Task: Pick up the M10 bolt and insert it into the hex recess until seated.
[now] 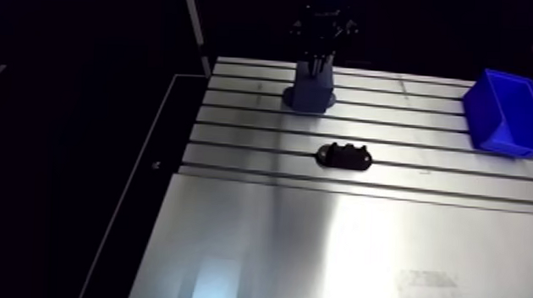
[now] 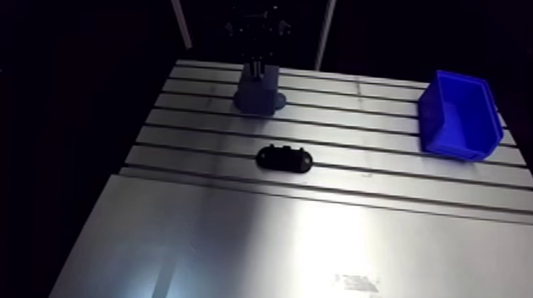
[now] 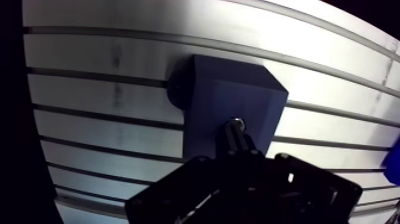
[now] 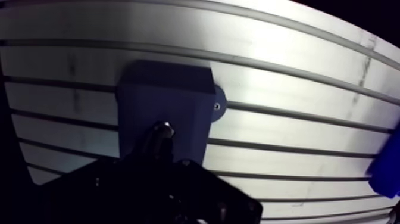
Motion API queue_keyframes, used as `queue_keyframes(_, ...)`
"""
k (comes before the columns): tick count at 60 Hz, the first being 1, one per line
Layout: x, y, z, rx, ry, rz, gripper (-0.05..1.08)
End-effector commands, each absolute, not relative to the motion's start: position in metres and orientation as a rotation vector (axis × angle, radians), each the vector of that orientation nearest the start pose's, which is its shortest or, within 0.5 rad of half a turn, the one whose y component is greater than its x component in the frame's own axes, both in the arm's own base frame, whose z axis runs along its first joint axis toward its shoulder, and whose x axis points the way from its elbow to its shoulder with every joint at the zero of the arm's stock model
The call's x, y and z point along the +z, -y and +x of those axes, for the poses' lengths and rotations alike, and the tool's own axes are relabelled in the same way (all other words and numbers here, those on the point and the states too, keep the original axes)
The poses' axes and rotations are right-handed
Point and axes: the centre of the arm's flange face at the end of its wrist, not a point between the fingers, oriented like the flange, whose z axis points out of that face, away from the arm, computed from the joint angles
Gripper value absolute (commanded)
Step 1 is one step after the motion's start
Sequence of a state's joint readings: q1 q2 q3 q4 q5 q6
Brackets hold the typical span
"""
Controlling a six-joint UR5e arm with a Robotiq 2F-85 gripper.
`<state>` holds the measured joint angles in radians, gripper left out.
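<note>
On the slotted aluminium desk [image 1: 258, 244] I count three things standing or lying: one dark blue block on a round flanged base [image 1: 310, 89], one black oblong part with rounded ends [image 1: 344, 155], and one bright blue open plastic bin [image 1: 510, 113]. I also count one end effector [image 3: 238, 154] and one metal M10 bolt [image 3: 236, 127].

From the arm view I get the layout. The block stands at the far side of the desk with the end effector directly above it. The black part lies apart from the block, a few slots nearer the camera. The bin sits at the desk's edge, well apart from both. The bolt does not show in this view, because the end effector is only a dark shape there.

From the wrist view I get the grasp. The bolt sticks out from between the dark fingers, which are clamped on its shank. Its shiny rounded end sits over the block's top face, near the middle. I cannot tell whether it touches the block, and I cannot make out a hex recess. The black part is out of this view, and only a sliver of the bin shows at the side. One eye shows a small screw hole in the block's flange.
</note>
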<state>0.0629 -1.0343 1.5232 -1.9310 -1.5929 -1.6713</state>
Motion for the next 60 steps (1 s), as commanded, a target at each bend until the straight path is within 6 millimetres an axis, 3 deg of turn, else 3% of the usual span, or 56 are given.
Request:
queue_keyframes(1, 0.237, 0.174, -0.641, 0.028, -3.008, -0.253, 1.06)
queue_keyframes(24, 0.248, 0.174, -0.644, 0.035, -3.024, -0.254, 1.03)
queue_keyframes(25, 0.250, 0.175, -0.644, 0.038, -3.022, -0.258, 0.94)
queue_keyframes(26, 0.250, 0.175, -0.644, 0.038, -3.022, -0.258, 0.94)
queue_keyframes(27, 0.251, 0.176, -0.644, 0.038, -3.016, -0.260, 0.78)
queue_keyframes(28, 0.251, 0.176, -0.644, 0.038, -3.016, -0.260, 0.78)
queue_keyframes(29, 0.252, 0.177, -0.643, 0.038, -3.006, -0.264, 0.54)
queue_keyframes(30, 0.252, 0.177, -0.643, 0.038, -3.006, -0.264, 0.54)
queue_keyframes(31, 0.253, 0.177, -0.642, 0.037, -2.992, -0.268, 0.26)
queue_keyframes(32, 0.253, 0.178, -0.641, 0.030, -2.978, -0.271, 0.14)
queue_keyframes(36, 0.255, 0.178, -0.641, 0.032, -2.971, -0.276, 0.03)
queue_keyframes(49, 0.282, 0.178, -0.645, 0.029, -2.985, -0.277, 0.01)
queue_keyframes(60, 0.328, 0.178, -0.650, 0.030, -2.996, -0.275, 0.01)
